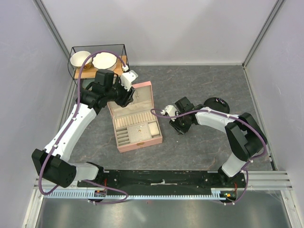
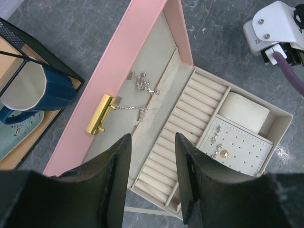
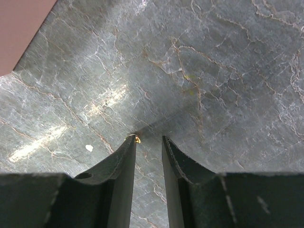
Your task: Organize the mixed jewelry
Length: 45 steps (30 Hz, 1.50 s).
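Left wrist view: silvery chain (image 2: 142, 92) lies strung across the lining of the pink box (image 2: 118, 57) lid, which stands open, near the gold clasp (image 2: 100, 114). Small gold stud (image 2: 226, 153) sits on the perforated pad (image 2: 242, 147) in the box's base. Left tool (image 2: 152, 142) hovers above the box, jaws moderately apart, empty. Right wrist view: tiny gold bead (image 3: 136, 138) on the grey surface (image 3: 213, 71), at one fingertip of the right tool (image 3: 148, 138); jaws narrow, nothing between them.

Open pink box (image 1: 140, 144), perhaps jewelry (image 1: 141, 128) inside
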### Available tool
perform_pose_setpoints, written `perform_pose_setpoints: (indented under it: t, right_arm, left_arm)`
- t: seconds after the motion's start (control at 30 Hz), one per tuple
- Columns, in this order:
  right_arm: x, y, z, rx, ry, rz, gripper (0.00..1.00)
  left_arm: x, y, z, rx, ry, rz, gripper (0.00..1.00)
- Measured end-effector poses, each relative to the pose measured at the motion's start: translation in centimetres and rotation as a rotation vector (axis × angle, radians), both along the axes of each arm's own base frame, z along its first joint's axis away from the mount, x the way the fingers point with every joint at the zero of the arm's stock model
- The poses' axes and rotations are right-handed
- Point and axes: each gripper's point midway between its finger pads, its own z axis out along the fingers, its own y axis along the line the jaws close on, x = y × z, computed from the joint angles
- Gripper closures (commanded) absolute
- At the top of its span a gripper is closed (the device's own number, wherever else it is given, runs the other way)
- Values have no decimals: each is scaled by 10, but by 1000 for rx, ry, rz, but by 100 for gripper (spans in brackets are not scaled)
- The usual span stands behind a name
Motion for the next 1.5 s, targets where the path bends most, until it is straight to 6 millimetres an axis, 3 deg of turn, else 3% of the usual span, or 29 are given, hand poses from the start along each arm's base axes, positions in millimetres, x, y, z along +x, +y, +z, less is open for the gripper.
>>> perform_pose_setpoints:
  t: [0.7,1.03,1.3,1.5]
  right_arm:
    - [-6,3,-2,5,13,13,73]
    - [-7,4,-2,11,19,16,83]
    - [-8,5,-2,13,20,18,100]
    - [-11,6,1,21,39,17,100]
  left_arm:
    - [0,3,-4,4,8,6,50]
    - [-1,3,-5,6,11,5,50]
    - [0,4,-6,4,13,6,50]
    - [-12,-5,-19,-20,57,-61,51]
